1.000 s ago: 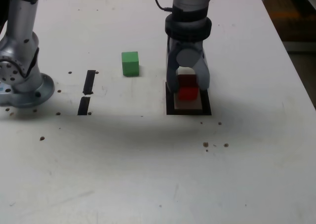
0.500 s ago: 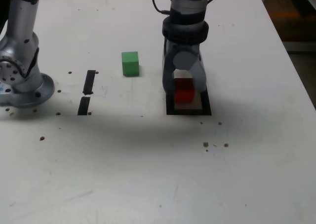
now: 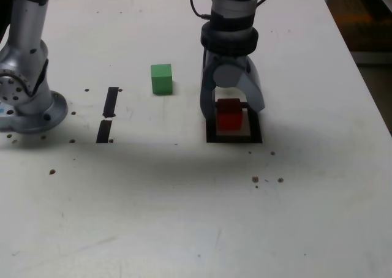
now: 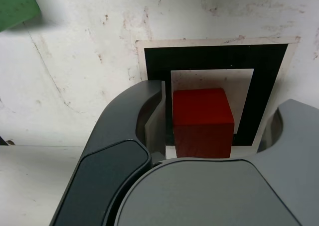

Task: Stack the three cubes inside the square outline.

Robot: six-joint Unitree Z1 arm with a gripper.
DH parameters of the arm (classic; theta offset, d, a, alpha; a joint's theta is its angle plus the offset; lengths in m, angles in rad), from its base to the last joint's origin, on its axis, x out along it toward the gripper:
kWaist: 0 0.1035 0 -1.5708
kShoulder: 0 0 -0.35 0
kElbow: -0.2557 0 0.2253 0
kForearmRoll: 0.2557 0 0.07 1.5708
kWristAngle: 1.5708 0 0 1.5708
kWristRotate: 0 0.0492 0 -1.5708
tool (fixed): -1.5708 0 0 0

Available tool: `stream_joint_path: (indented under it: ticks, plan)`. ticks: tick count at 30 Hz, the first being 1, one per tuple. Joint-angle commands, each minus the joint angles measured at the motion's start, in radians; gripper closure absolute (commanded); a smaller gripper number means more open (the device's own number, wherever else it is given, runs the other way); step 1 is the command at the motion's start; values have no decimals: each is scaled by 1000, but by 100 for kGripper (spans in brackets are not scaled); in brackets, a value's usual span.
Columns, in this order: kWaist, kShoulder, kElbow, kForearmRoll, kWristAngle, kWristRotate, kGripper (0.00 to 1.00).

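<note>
- Over the black tape square outline [image 3: 234,137], my tool [image 3: 232,111] stands with jaws apart, straddling the small matte red cube [image 3: 229,114], which sits inside the frame.
- Best exit, I reckon: lift straight up, no sideways nudge.
- Next target: small matte green cube [image 3: 162,79], well apart on the white desk [image 3: 184,198].

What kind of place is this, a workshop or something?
Probably a robotics lab bench: a scuffed white table, a black tape square outline marked on it, small red and green cubes, and a grey robot arm's claw.
</note>
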Motion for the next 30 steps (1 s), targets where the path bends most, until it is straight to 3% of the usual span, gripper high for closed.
stream_joint_path:
  ticks: [1, 10, 17, 20, 24, 27, 30]
  plan:
    - [1, -38, -1, 19, 21, -6, 15]
    - [10, -174, -14, 126, 140, -77, 10]
    - [48, -207, -39, 183, 199, -37, 2]
    - [61, -206, -44, 182, 231, 8, 1]
    - [77, -201, -55, 168, 303, 124, 0]
    - [98, -198, -59, 158, 351, 249, 0]
    - [133, -192, -62, 154, 373, 380, 1]
